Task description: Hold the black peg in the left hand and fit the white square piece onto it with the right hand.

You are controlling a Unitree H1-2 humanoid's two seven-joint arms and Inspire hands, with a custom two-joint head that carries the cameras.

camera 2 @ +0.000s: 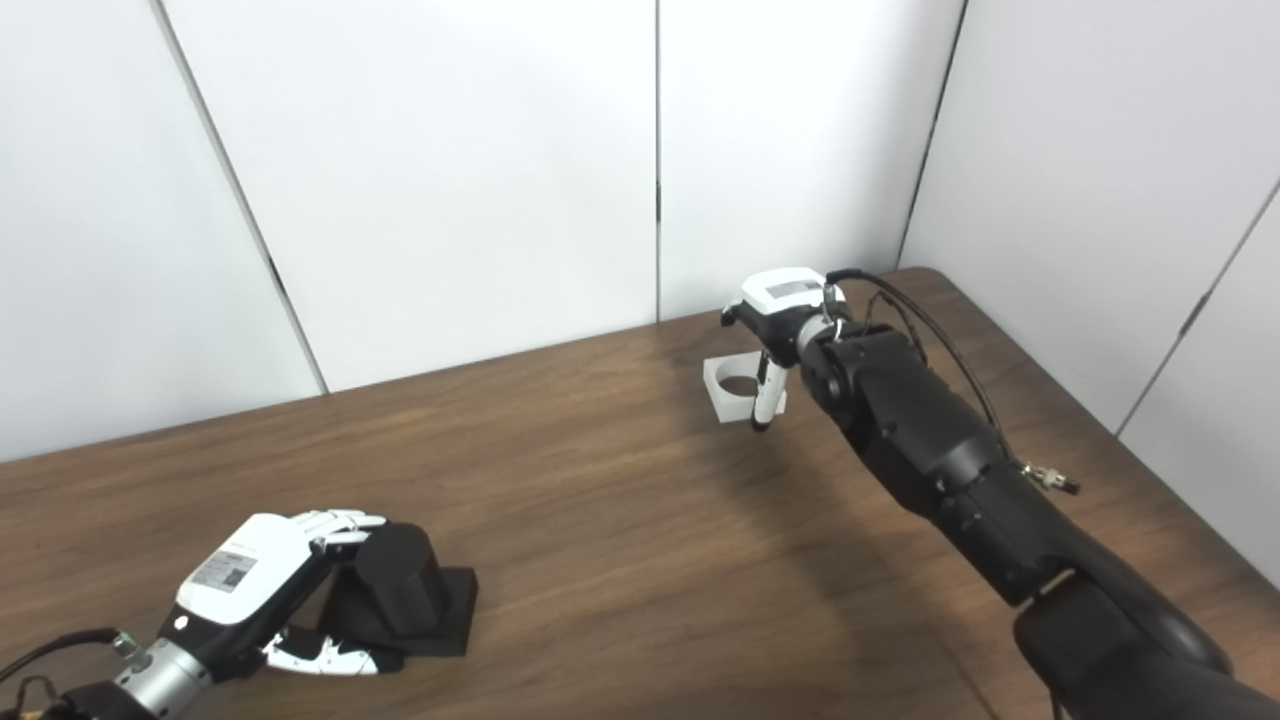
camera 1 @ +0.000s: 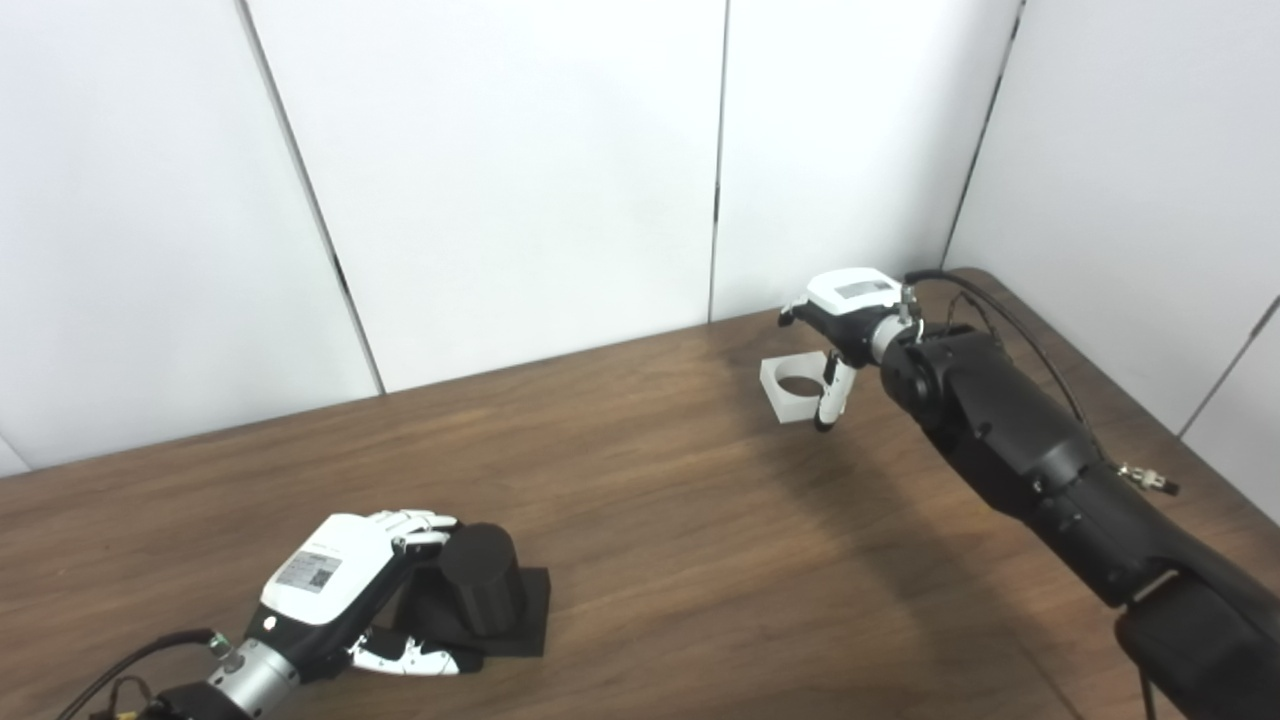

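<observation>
A black peg (camera 1: 480, 580), a thick upright cylinder on a flat square black base (camera 1: 525, 610), stands on the table at the near left. My left hand (camera 1: 335, 590) cups it from the left: the fingers (camera 1: 420, 522) rest against the cylinder's upper side, while the thumb (camera 1: 415, 660) lies stretched along the front of the base, apart from the cylinder. At the far right, the white square piece (camera 2: 735, 388) with a round hole is under my open right hand (camera 2: 785, 320). The thumb (camera 2: 765, 400) is at its near edge; the fingers are stretched out above it.
The brown wooden table (camera 1: 700, 530) runs between the two hands. White wall panels (camera 1: 500, 180) close the back and the right side close behind my right hand. The table's rounded far right corner (camera 1: 985, 280) is just past that hand.
</observation>
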